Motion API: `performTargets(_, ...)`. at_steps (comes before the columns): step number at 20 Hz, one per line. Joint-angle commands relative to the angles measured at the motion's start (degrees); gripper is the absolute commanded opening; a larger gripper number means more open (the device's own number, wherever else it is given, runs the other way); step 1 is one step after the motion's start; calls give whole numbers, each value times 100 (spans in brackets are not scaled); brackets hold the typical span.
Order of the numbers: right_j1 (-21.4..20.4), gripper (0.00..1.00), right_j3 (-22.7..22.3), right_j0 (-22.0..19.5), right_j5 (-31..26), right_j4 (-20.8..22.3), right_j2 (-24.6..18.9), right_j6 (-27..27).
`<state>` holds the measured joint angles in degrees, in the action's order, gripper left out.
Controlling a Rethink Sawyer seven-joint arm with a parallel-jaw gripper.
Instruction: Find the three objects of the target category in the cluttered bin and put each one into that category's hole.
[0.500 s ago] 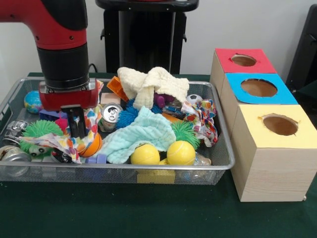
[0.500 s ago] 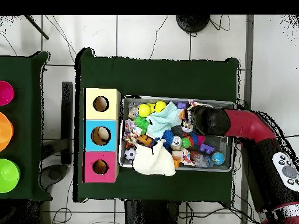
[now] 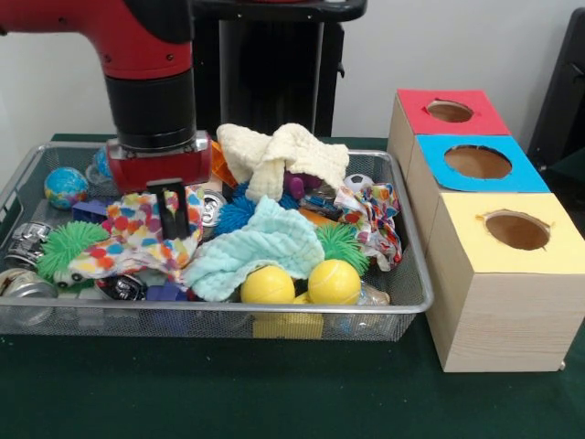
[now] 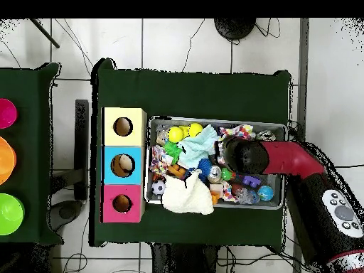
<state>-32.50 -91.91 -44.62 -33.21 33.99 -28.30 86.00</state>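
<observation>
The wide silver wire-mesh bin (image 3: 402, 306) sat on the green-covered counter, just beside a row of three wooden boxes topped red (image 3: 451, 112), blue (image 3: 478, 163) and yellow (image 3: 512, 230). The red-and-black arm's gripper (image 3: 171, 212) reached down into the bin's clutter, its dark fingers (image 3: 170, 206) close together against a polka-dot multicoloured cloth (image 3: 137, 233); whether they held it could not be told. Two yellow balls (image 3: 268, 286) lay by the near rim.

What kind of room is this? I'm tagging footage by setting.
Probably a robotics lab: a red robot arm over a wire-mesh bin of toys, colour-topped sorting boxes, cables across the tiled floor.
</observation>
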Motion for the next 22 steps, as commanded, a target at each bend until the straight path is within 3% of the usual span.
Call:
performTargets(1, -166, 0, -1508, 555, 810, 256, 269, 989)
performTargets(5, -238, 0, -1774, 1005, 1260, 70, 648, 1492)
performTargets(11, -347, 0, -2007, 1325, 1521, -300, 935, 1554)
performTargets(22, -783, 0, -2000, 912, 942, -651, 763, 679)
